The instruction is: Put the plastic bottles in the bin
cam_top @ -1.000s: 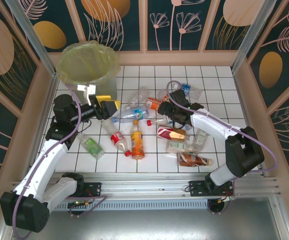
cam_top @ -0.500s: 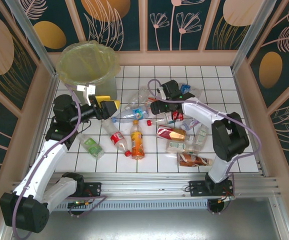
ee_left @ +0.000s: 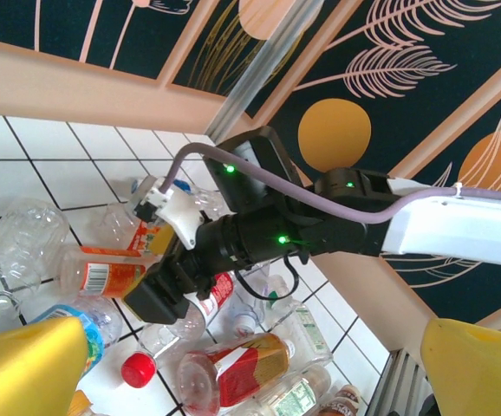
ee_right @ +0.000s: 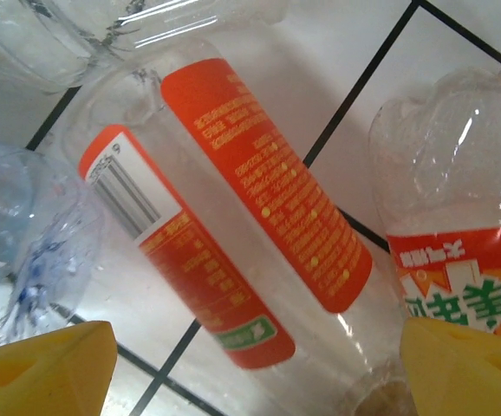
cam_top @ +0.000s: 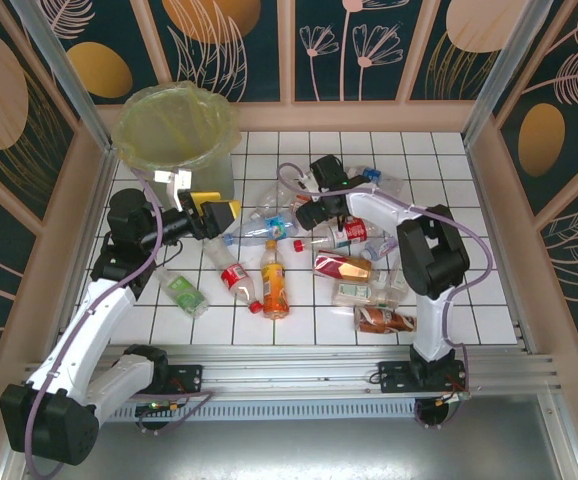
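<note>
- Plastic bottles (cam_top: pixel 274 280), roughly a dozen, lie scattered over the middle of the tiled desk (cam_top: pixel 469 200). None is lifted, so I judge nearly all the work remains.
- The bin (cam_top: pixel 221 170) stands at upper left. I cannot tell whether it holds anything.
- My left end effector (cam_top: pixel 219 205) hangs wide open and empty just below the bin.
- My right end effector (cam_top: pixel 309 212) is open. From above the arm hides its target, but the right wrist camera shows an orange-labelled bottle (ee_right: pixel 233 243) lying between the fingers, ungripped.
</note>
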Controlling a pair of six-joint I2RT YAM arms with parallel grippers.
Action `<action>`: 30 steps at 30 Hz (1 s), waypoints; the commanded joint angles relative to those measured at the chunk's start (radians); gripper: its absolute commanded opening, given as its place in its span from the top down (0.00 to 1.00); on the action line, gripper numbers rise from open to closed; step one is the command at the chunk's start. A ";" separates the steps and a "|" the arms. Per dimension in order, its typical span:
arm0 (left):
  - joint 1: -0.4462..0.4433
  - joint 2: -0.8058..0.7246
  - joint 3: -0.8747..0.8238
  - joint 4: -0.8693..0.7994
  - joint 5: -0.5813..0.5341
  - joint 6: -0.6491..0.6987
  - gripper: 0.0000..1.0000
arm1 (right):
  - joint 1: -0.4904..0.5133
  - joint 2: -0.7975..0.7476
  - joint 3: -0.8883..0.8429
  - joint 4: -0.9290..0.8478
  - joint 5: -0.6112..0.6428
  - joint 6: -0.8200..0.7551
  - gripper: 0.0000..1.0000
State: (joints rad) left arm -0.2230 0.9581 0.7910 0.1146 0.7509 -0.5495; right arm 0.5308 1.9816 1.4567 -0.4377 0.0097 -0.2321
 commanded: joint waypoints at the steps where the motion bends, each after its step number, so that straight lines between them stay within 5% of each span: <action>1: -0.004 0.000 -0.006 0.000 0.003 0.017 0.01 | -0.003 0.037 0.064 -0.046 0.024 -0.055 0.14; 13: -0.004 0.005 -0.012 0.002 0.005 0.010 0.01 | -0.003 0.132 0.118 -0.042 0.028 -0.074 0.14; 30: -0.005 0.011 -0.016 -0.004 -0.004 0.008 0.01 | -0.019 0.186 0.166 0.008 0.056 -0.092 0.29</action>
State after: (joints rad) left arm -0.2230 0.9649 0.7868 0.1101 0.7506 -0.5499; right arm 0.5213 2.1479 1.5837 -0.4454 0.0471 -0.3016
